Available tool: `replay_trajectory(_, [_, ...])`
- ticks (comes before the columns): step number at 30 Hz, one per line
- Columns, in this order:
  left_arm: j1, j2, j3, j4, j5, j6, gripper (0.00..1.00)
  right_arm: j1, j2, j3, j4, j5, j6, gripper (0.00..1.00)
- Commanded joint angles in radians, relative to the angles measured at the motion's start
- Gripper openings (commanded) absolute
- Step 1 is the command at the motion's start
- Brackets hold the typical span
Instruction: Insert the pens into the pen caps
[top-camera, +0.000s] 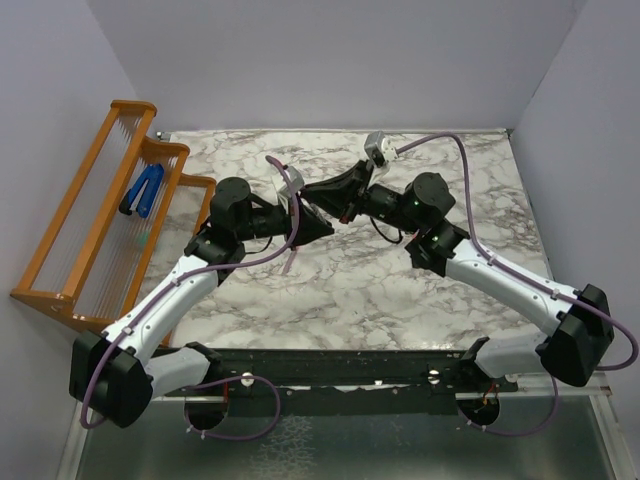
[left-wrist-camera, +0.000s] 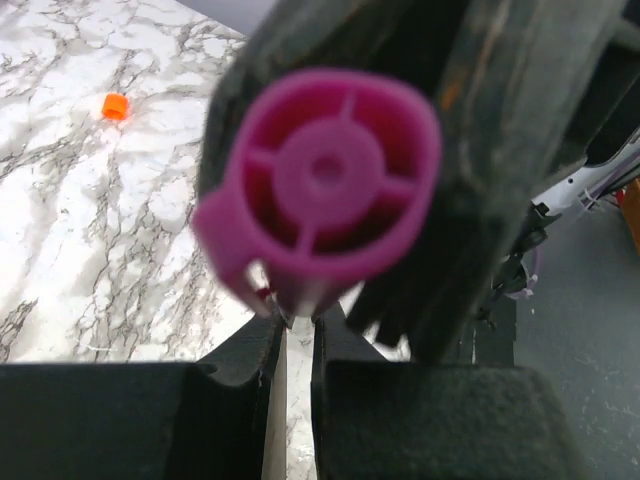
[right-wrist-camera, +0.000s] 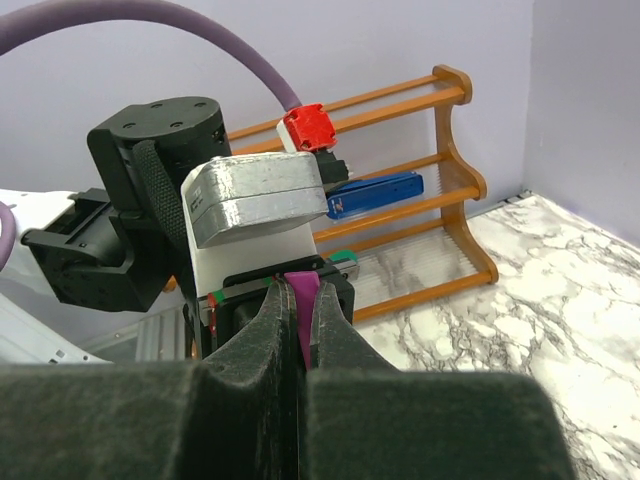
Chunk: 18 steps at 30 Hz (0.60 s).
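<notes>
both arms meet in mid-air over the middle of the marble table (top-camera: 400, 290). the right gripper (top-camera: 325, 195) is clamped on the magenta-purple cap (left-wrist-camera: 325, 190), whose ribbed end faces the left wrist camera. the left gripper (top-camera: 322, 228) is closed on a slim pink pen (top-camera: 290, 255), close by the cap. 1 orange cap (left-wrist-camera: 115, 106) lies alone on the table. a blue clip (top-camera: 143, 192) sits in the wooden rack (top-camera: 133, 105) at the left
</notes>
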Motion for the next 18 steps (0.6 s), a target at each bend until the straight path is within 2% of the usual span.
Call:
replay_trajectory(1, [0.072, -0.125, 0.145, 0.481, -0.103, -0.023, 0.0, 0.065, 0.09, -0.177, -0.578, -0.179, 0.019, 0.01])
replay_trajectory(7, [0.088, -0.153, 0.114, 0.43, -0.06, -0.017, 0.0, 0.06, 0.045, -0.152, -0.65, -0.069, -0.009, 0.0])
replay_trajectory(12, [0.093, -0.198, 0.06, 0.338, -0.016, 0.005, 0.0, 0.001, 0.017, -0.081, -0.711, -0.018, -0.04, 0.01])
replay_trajectory(17, [0.095, -0.226, 0.036, 0.163, 0.003, 0.072, 0.0, -0.054, 0.002, -0.004, -0.749, 0.018, -0.058, 0.01])
replay_trajectory(18, [0.095, -0.226, 0.028, 0.105, -0.002, 0.092, 0.0, -0.063, -0.007, 0.009, -0.752, 0.035, -0.061, 0.07])
